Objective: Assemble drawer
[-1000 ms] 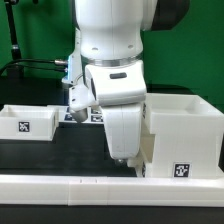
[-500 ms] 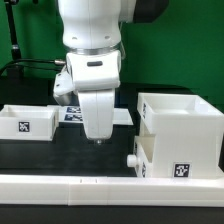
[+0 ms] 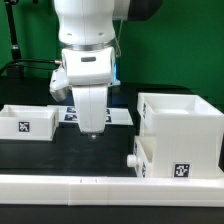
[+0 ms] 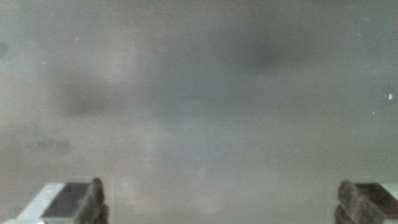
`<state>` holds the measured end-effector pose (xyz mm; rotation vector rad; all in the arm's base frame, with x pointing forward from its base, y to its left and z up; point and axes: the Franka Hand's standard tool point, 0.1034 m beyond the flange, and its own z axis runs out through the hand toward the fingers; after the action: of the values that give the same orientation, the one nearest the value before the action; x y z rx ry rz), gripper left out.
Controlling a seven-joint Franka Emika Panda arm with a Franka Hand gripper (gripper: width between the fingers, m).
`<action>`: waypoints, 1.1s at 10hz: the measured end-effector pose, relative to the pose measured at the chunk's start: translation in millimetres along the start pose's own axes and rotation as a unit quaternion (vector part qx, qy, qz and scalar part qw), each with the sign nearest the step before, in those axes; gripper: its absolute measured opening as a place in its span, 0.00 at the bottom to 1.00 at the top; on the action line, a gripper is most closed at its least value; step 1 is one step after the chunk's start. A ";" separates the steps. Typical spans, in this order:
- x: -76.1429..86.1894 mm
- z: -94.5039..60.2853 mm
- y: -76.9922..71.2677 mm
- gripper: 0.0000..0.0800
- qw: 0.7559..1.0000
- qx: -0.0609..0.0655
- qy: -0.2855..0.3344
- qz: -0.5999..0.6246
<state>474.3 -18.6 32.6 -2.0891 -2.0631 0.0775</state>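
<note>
The drawer's large white casing (image 3: 180,125) stands at the exterior view's right, with a tagged tray (image 3: 170,160) pushed into its lower part, round knob (image 3: 133,159) sticking out. A second shallow tagged tray (image 3: 27,121) sits at the exterior view's left. My gripper (image 3: 92,132) hangs over the black table between the two, apart from both, holding nothing. In the wrist view my fingertips (image 4: 80,203) stand wide apart at the edges, with only blurred grey surface between them.
A long low white rail (image 3: 70,187) runs along the table's front. The marker board (image 3: 115,117) lies flat behind my gripper. A green wall stands at the back.
My arm has moved from beside the casing toward the exterior view's left and risen a little. The tray in the casing now shows uncovered.
</note>
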 end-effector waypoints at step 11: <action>-49.1 -20.5 -42.3 0.81 0.929 -0.042 0.019 0.367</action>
<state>435.3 -69.5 55.1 -2.7653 -1.1703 0.0581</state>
